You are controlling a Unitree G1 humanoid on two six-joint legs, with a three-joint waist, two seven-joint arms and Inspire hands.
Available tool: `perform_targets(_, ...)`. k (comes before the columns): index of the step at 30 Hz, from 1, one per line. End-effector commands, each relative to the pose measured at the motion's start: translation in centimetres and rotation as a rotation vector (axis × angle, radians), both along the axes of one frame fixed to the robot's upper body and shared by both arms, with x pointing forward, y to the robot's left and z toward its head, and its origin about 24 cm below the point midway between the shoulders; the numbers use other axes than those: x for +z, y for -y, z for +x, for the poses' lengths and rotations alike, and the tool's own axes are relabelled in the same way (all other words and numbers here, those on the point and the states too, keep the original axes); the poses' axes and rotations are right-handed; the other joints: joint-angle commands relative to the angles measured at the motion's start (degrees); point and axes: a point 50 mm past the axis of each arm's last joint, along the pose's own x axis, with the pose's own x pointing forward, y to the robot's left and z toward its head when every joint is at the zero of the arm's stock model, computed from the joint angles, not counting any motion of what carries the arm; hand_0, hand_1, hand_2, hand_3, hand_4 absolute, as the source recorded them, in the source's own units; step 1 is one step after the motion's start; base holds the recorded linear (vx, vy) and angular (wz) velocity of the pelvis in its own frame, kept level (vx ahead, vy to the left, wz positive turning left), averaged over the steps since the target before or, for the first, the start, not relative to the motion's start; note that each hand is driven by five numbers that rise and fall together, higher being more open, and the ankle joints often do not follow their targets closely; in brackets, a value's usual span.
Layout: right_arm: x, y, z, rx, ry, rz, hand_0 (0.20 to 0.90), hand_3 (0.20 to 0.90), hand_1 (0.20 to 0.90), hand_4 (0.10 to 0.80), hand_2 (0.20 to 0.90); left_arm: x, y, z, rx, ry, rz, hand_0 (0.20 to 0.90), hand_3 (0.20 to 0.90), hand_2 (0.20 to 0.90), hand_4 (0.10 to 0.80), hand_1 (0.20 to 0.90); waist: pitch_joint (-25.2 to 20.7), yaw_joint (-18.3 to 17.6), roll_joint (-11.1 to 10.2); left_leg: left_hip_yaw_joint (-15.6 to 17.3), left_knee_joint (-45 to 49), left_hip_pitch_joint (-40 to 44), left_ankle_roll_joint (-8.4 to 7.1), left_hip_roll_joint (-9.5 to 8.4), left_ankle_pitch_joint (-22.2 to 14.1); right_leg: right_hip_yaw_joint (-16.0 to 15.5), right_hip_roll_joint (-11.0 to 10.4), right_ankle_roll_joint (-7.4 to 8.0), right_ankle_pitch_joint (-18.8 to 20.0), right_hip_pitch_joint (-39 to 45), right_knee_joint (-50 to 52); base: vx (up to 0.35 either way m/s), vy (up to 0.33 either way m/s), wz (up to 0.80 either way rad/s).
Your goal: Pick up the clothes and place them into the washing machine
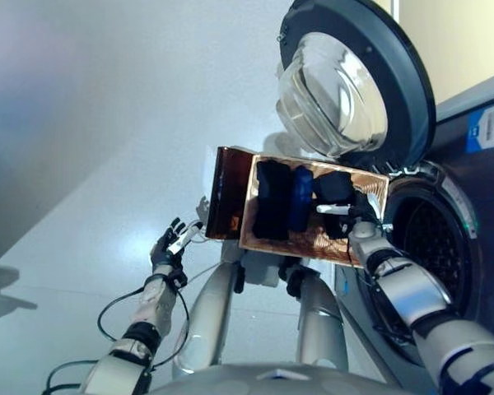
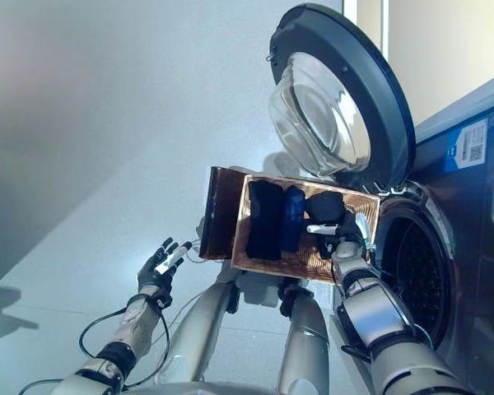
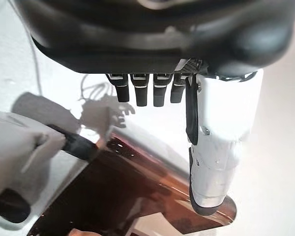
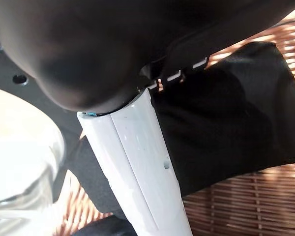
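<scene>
1. One wicker basket stands on a glossy brown table just in front of the washing machine, with the table's bare end showing on the far side from the machine.
2. Three garments lie inside the basket: one long black piece, one blue piece beside it, and one black bundle nearest the machine.
3. The machine's one round door is swung wide open, showing the dark drum.
4. The right hand reaches into the basket and touches the black bundle; whether its fingers grip it cannot be told.
5. The left hand hangs beside the table, fingers straight, holding nothing.
</scene>
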Motion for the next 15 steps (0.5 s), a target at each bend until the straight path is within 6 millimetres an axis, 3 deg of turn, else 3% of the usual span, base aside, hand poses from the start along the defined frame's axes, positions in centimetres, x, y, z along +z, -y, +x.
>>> perform_targets(1, 4.1, 2.8, 1.6, -0.014, -0.001, -0.244, 0.900, 0.900, 0.900, 0.800, 0.900, 0.6, 0.5, 0.1, -0.036, 0.050, 0.020, 0.900, 0.900, 0.900, 0.800, 0.900, -0.4, 2.3, 2.9, -1.3, 6.1, -2.1, -4.51, -2.34, -7.6, 1.4, -2.3, 4.09, 6.5, 2.1, -9.0, -0.059, 0.027, 0.22)
perform_targets(8, 7.7, 5.0, 2.4, -0.008, -0.057, -0.497, 0.900, 0.900, 0.900, 0.800, 0.900, 2.6, 2.3, 1.8, -0.054, 0.149, -0.013, 0.900, 0.900, 0.900, 0.800, 0.900, 1.7, 3.9, 5.5, -1.1, 10.6, -7.9, -4.24, -3.05, -8.1, 1.9, -3.6, 3.69, 5.1, -3.8, -2.9, -0.056, 0.050, 0.16)
perform_targets(11, 7.9, 5.2, 2.4, 0.008, -0.071, -0.540, 0.900, 0.900, 0.900, 0.800, 0.900, 3.1, 2.6, 2.2, -0.055, 0.169, -0.016, 0.900, 0.900, 0.900, 0.800, 0.900, 2.2, 3.9, 5.9, -1.2, 12.0, -9.2, -4.14, -3.26, -8.5, 2.4, -3.9, 3.45, 4.4, -5.0, -1.1, -0.017, 0.034, 0.11)
perform_targets(13, 8.2, 5.5, 2.4, 0.013, -0.078, -0.564, 0.529, 0.529, 0.529, 0.535, 0.529, 3.6, 2.8, 2.7, -0.050, 0.188, -0.019, 0.900, 0.900, 0.900, 0.800, 0.900, 2.5, 3.7, 6.2, -1.2, 13.1, -10.2, -4.10, -3.38, -8.8, 2.6, -4.1, 3.28, 3.7, -6.3, 0.5, -0.004, 0.007, 0.02)
perform_targets(14, 8.4, 5.6, 2.4, 0.018, -0.082, -0.582, 0.461, 0.461, 0.461, 0.486, 0.461, 4.0, 2.7, 3.0, -0.032, 0.203, -0.027, 0.900, 0.900, 0.900, 0.800, 0.900, 2.7, 3.7, 6.5, -1.2, 13.9, -11.2, -4.05, -3.57, -9.0, 2.7, -4.4, 3.15, 3.3, -7.3, 1.8, 0.000, 0.000, 0.00)
perform_targets(15, 8.5, 5.6, 2.5, 0.018, -0.077, -0.589, 0.222, 0.222, 0.222, 0.316, 0.222, 4.1, 2.7, 3.1, -0.029, 0.209, -0.024, 0.900, 0.900, 0.900, 0.800, 0.900, 2.8, 3.7, 6.6, -1.2, 14.0, -11.5, -4.06, -3.64, -9.0, 2.9, -4.6, 3.11, 3.2, -7.7, 2.2, -0.009, 0.030, 0.02)
